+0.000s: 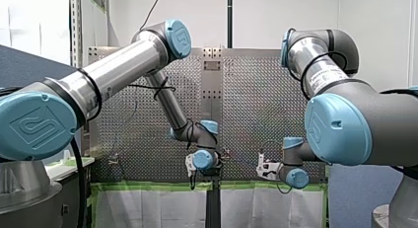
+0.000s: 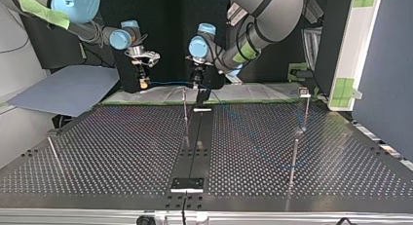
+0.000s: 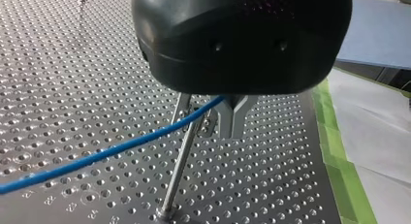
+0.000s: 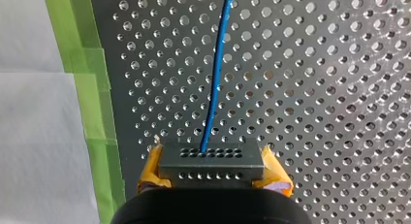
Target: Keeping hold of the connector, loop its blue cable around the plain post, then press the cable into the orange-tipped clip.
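Blue cable [image 3: 121,147] runs, in the top view, from the dark connector [image 4: 211,158] clamped between my right gripper's [image 4: 212,169] yellow pads, rightward to my left gripper [image 3: 231,122]. That gripper's metal fingers are closed on the cable just beside the clip's post [image 3: 180,158]. Thin, light and limp, the cable probably slips and kinks easily. Hold the rigid connector firmly and the cord gently.

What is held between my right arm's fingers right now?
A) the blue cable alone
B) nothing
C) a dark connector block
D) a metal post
C: in the right wrist view the dark connector block sits clamped between the yellow-padded fingers of my right gripper, and the blue cable runs out of its face, ahead of the gripper.
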Robot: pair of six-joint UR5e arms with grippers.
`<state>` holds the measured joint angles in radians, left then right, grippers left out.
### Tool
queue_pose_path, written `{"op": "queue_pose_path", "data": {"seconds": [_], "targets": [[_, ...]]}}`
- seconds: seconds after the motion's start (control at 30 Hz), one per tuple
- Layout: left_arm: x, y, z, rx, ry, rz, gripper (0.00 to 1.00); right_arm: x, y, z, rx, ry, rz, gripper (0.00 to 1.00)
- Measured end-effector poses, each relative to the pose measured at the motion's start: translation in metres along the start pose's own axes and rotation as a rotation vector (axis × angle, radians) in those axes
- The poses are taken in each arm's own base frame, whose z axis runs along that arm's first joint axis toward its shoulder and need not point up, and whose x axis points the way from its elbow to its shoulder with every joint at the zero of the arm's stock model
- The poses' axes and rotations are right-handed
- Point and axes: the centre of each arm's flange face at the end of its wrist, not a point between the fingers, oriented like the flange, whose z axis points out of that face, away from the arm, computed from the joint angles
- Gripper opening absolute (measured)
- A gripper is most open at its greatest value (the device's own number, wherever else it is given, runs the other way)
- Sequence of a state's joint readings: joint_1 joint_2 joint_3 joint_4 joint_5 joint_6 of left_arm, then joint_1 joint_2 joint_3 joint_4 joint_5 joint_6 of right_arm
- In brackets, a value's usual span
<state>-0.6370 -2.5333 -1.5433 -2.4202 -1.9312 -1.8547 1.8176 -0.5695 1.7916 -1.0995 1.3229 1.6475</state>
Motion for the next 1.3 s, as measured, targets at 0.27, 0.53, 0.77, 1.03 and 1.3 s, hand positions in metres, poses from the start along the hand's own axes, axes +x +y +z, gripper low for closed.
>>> {"op": "queue_pose_path", "data": {"seconds": [0.27,0.53,0.77,1.03,1.3], "targets": [[-0.003,-0.004,0.001,-0.001,0.011,0.017,0.0,0.007,0.0,0.002,0.002,0.009,-0.007,0.0],[-0.004,-0.002,0.003,-0.005,0.009,0.008,0.0,0.01,0.001,0.006,0.002,0.011,0.002,0.0],[-0.005,0.001,0.006,-0.007,0.0,-0.01,0.0,0.011,0.002,0.007,-0.001,0.014,0.021,0.0],[-0.008,0.003,0.01,-0.003,-0.019,-0.031,0.0,0.013,0.002,0.01,0.0,0.019,0.037,0.0],[-0.01,0.004,0.013,0.0,-0.022,-0.034,0.0,0.014,0.001,0.012,0.005,0.023,0.042,0.0]]}}
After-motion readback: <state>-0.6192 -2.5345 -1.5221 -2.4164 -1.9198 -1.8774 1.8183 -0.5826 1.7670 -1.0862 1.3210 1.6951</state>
